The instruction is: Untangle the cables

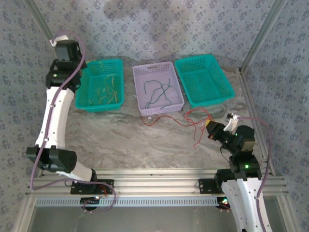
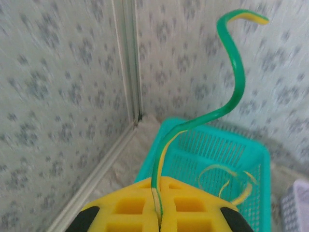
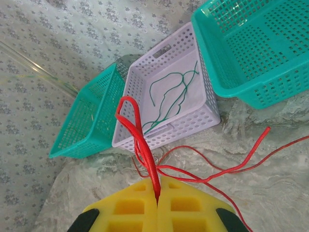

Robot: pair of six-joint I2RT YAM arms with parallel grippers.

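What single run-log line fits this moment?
left gripper: shut on yellow-green cable | right gripper: shut on red cable | its tail: on table

A robot lab test cell: two arms bolted to aluminium rails behind the right hand, patterned cloth walls on a metal frame boxing in a marbled tabletop, and three plastic baskets beyond that hand.

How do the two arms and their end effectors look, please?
The left arm and right arm have white links, black joints with small green lights, and purple cords alongside. The left end effector and right end effector each have two blocky yellow fingers with rectangular recesses, black at the sides.
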